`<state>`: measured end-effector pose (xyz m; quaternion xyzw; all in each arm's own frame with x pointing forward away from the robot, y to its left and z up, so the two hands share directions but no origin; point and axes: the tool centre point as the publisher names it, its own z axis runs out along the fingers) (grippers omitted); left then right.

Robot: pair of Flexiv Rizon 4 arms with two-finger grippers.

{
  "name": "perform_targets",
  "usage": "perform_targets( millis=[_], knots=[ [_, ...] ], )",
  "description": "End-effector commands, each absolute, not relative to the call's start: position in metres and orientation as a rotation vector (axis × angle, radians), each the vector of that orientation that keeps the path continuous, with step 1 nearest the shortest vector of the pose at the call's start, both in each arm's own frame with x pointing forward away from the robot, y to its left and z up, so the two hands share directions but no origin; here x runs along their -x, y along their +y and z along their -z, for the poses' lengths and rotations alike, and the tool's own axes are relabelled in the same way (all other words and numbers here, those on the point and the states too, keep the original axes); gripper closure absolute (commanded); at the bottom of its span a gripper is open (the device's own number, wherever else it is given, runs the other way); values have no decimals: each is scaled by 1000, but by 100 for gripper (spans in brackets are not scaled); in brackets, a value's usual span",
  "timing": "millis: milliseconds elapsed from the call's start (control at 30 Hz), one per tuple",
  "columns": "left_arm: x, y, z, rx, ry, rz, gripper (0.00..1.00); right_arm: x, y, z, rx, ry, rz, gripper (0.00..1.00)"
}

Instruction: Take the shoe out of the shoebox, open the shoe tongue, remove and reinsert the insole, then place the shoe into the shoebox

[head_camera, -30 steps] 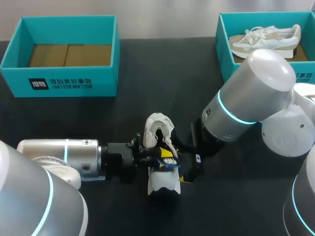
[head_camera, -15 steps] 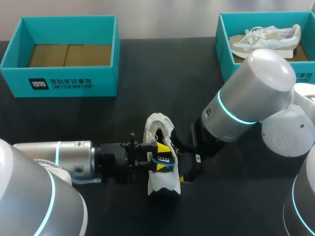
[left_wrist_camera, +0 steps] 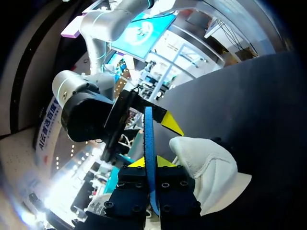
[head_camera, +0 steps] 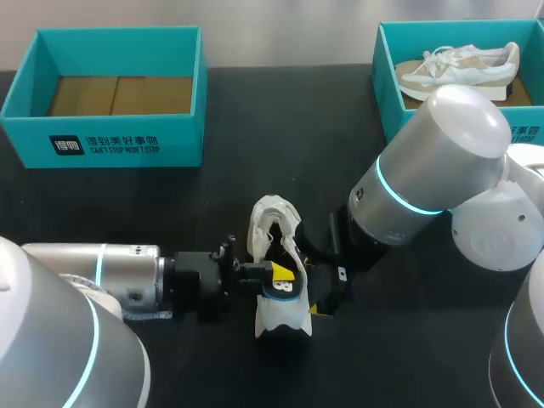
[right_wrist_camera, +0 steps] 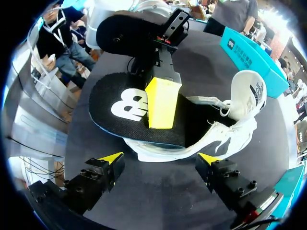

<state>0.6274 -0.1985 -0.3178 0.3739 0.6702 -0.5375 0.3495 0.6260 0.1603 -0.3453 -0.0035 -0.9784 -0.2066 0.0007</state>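
Your left gripper (left_wrist_camera: 150,162) clamps the insole (left_wrist_camera: 147,129), which lies partly in the shoe (left_wrist_camera: 211,167); your right gripper (right_wrist_camera: 160,158), fingers apart, sits just beside the shoe, likely to brace it.

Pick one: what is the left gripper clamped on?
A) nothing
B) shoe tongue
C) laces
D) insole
D: the left gripper pinches the dark insole from both sides with its yellow-tipped fingers, the insole lying partly over the white shoe.

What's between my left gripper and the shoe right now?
The insole. The left gripper is shut on it, holding it over the shoe. The right wrist view shows this best.
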Motion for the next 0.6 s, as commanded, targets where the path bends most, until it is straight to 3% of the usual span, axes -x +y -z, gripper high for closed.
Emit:
perform_targets(
  millis=[33,600],
  knots=[
    [-634,-209,328,-1003,1730,1358,100,-625,160,346,11,-3075,650,0],
    [-657,-215,347,-930,1727,1282,100,-625,160,346,11,-3075,650,0]
  ],
)
